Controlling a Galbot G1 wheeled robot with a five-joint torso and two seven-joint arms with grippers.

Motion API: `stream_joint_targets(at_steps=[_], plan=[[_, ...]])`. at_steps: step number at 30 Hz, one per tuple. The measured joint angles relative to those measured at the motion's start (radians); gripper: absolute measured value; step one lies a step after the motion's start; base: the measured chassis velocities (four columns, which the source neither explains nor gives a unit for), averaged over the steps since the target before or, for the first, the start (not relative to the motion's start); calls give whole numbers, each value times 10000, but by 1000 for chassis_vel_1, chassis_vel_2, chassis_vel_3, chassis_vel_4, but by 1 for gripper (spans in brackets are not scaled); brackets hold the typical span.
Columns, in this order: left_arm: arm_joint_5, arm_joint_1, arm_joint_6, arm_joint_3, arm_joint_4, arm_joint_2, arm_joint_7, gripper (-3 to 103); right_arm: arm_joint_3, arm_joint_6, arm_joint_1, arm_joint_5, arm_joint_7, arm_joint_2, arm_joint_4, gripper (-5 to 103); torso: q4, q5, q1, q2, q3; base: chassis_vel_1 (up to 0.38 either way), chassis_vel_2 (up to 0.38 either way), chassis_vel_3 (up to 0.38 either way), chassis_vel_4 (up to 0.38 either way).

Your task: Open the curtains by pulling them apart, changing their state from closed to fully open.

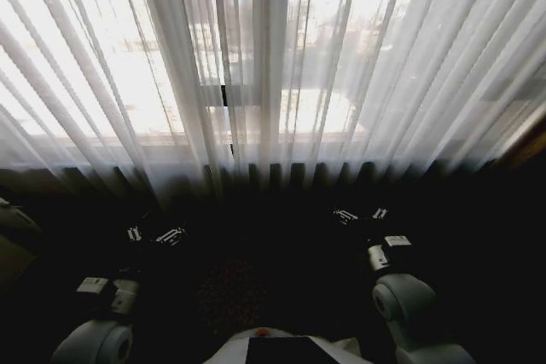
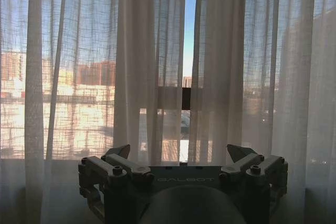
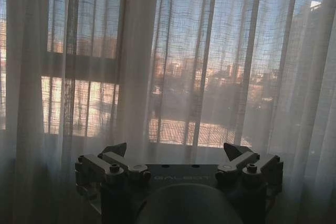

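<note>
Across the window ahead, the sheer curtains (image 1: 273, 66) hang closed, only a thin slit at their meeting edges. Left gripper (image 2: 178, 156) and right gripper (image 3: 176, 153) sit low, jaws spread wide, grasping nothing, short of the fabric. Pulling apart looks wholly undone.

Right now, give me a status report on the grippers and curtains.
Left gripper and right gripper both open, held low, short of the fabric. Curtains closed, narrow gap at the centre. Nothing in the way.
</note>
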Motion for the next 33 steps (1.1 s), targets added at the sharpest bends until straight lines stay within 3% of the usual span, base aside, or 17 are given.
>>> stream_joint_targets(at_steps=[8,13,21,33], plan=[[124,89,-183,4,33,-95,-4,100,-20,436,-23,0,-155,31,-174,100,0,-6,0,1,-2,169,180,-152,-186],[128,118,-227,17,23,-160,-1,100,-77,470,20,-1,-166,29,-187,100,-2,12,-1,0,0,-48,59,75,-33],[206,142,-398,22,124,-233,3,100,-157,552,37,-8,-168,9,-242,100,-1,6,-1,0,0,-196,111,181,-95],[271,108,-427,35,129,-315,-1,100,-202,609,92,-47,-183,19,-358,100,-1,3,4,-2,2,-251,288,242,-283]])
